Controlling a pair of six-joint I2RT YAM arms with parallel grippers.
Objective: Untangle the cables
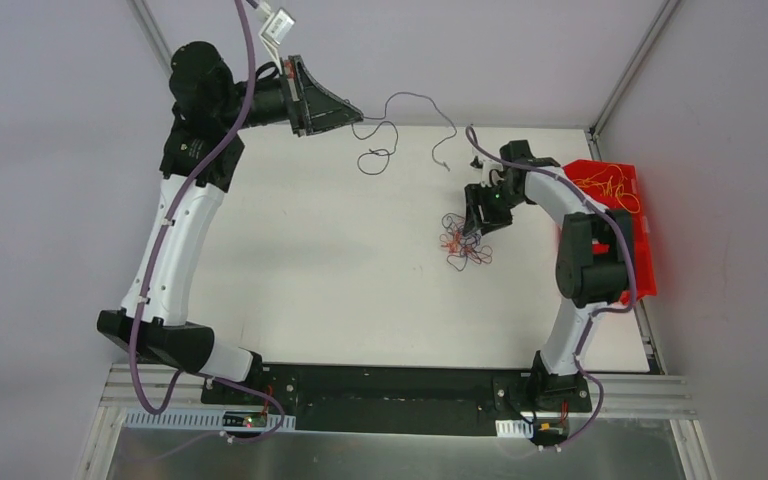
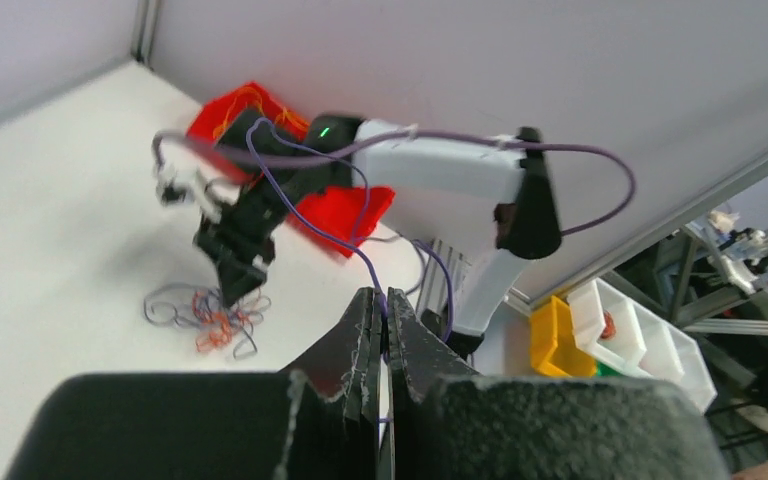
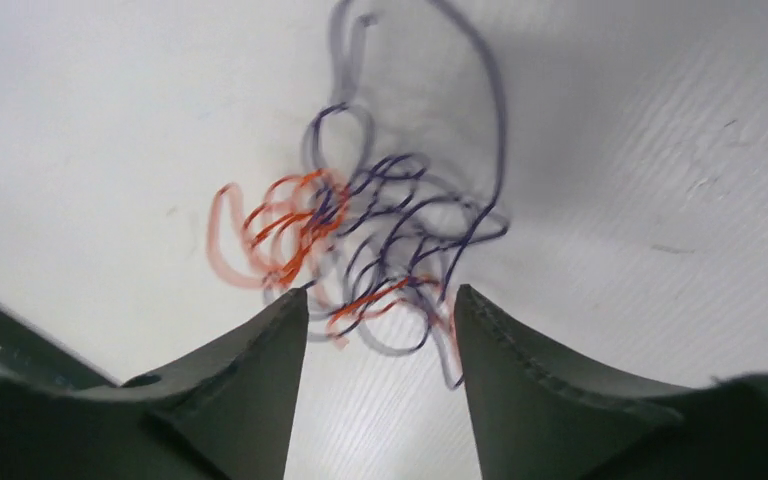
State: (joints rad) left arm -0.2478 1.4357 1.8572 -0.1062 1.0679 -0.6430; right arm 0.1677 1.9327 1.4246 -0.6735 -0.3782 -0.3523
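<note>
On my overhead feed the left gripper (image 1: 358, 112) is raised over the far left of the white tabletop (image 1: 310, 260). Its wrist camera shows the black fingers (image 2: 360, 335) pressed together on a thin blue-purple wire (image 1: 415, 98). That wire trails rightward from the tips, drops a small loop onto the table, and its free end lies near the far edge. The right gripper (image 1: 476, 228) is down over the tangle of thin red-orange and dark purple wires (image 1: 465, 246), which sits right of the table's centre. Through its own camera I see the two fingers (image 3: 260, 370) standing apart, with the near edge of the tangle in the gap between their tips; I cannot tell whether they touch it. A few orange-yellow wires (image 1: 605, 186) lie in the red plastic bin (image 1: 646, 255) at the right edge. The only print I can find is a small white mark on the left arm's black joint housing (image 1: 188, 150), too small to read.
</note>
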